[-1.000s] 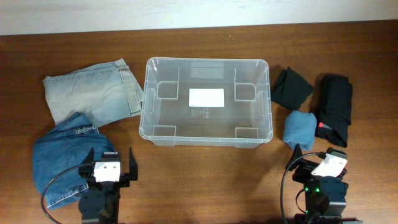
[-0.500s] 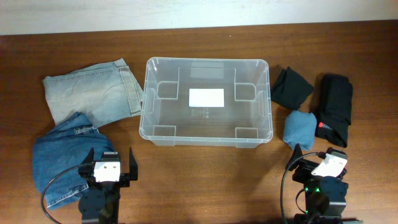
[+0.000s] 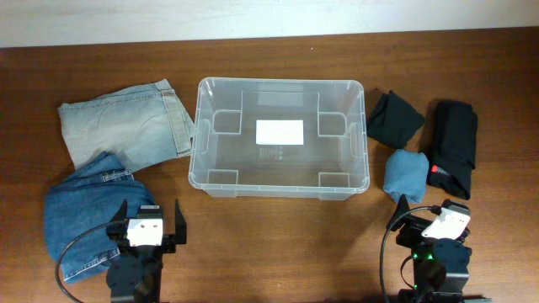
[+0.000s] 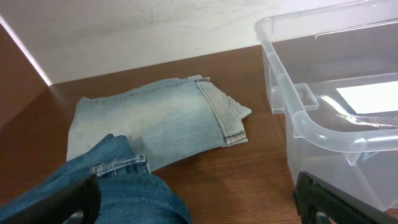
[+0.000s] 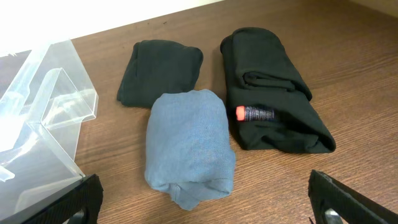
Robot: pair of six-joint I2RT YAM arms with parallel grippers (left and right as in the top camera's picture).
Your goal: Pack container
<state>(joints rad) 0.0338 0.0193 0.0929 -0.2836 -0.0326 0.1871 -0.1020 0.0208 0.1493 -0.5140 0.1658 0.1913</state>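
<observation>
Five garments lie outside and none inside: the container sits empty at the centre of the overhead frame. Both grippers rest at the bottom edge with jaws spread wide and holding nothing, the left gripper at lower left by the edge of the dark blue jeans, the right gripper at lower right. Step in hand reads as a first pick. Likely best start is the folded blue cloth, compact and straight ahead in the right wrist view, with the small black fold and the black roll beyond it. Straddle its narrow width and pinch low so all layers come up. Clear the rolled rim before lowering, then set it at one end to leave room for the jeans. Container lies up-frame and toward centre from each gripper, close to both. Pale jeans lie just beside its left wall.
</observation>
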